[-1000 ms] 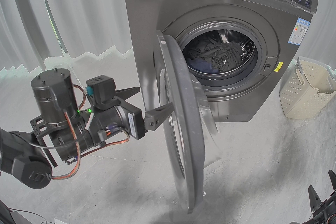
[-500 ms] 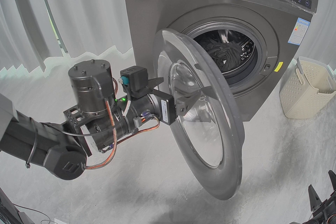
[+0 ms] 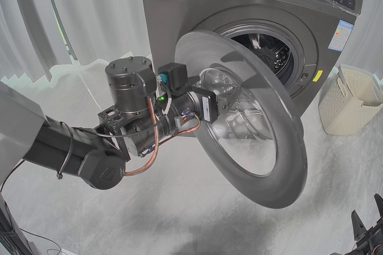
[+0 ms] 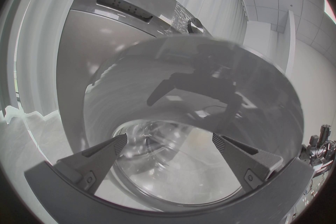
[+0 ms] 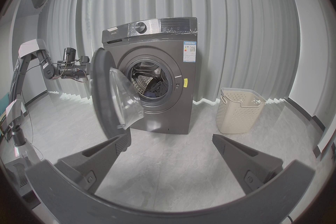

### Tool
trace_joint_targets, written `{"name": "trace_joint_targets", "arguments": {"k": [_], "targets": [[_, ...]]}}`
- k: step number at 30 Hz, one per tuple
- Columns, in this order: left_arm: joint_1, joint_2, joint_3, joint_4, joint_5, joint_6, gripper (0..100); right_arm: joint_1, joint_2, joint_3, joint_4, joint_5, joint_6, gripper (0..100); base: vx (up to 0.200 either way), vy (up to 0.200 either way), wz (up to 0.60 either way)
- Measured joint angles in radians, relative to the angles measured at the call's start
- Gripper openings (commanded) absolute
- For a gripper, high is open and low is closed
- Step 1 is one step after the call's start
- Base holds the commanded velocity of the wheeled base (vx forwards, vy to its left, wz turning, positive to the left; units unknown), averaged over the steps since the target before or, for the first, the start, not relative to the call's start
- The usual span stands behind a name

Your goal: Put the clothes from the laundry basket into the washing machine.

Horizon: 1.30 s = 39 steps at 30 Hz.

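Nearest, low on the right: right gripper (image 5: 169, 140), fingers spread wide, nothing between them, held above the grey floor (image 3: 159, 208).

Next, left of centre: left gripper (image 4: 168, 137), also spread wide and holding nothing. Its fingers (image 4: 101, 154) point at the outer face of the door (image 3: 255, 140); they look to be on the glass, though we cannot confirm contact.

Door: round, grey-rimmed, clear bowl, hinged on the left, standing partly open.

Behind it: washing machine (image 3: 171, 28), drum mouth exposed, dark clothes (image 5: 155, 88) lying inside.

Right of the machine, on the floor: cream laundry basket (image 3: 347, 108), upright.

Farthest: pale curtain (image 3: 79, 0).
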Motion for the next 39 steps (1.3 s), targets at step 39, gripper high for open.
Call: {"name": "trace_joint_targets", "arguments": {"k": [39], "targets": [[0.016, 0.074, -0.031, -0.033, 0.128, -0.08, 100, 0.0, 0.0, 0.0, 0.0, -0.001, 0.0, 100, 0.0, 0.0, 0.0]]}}
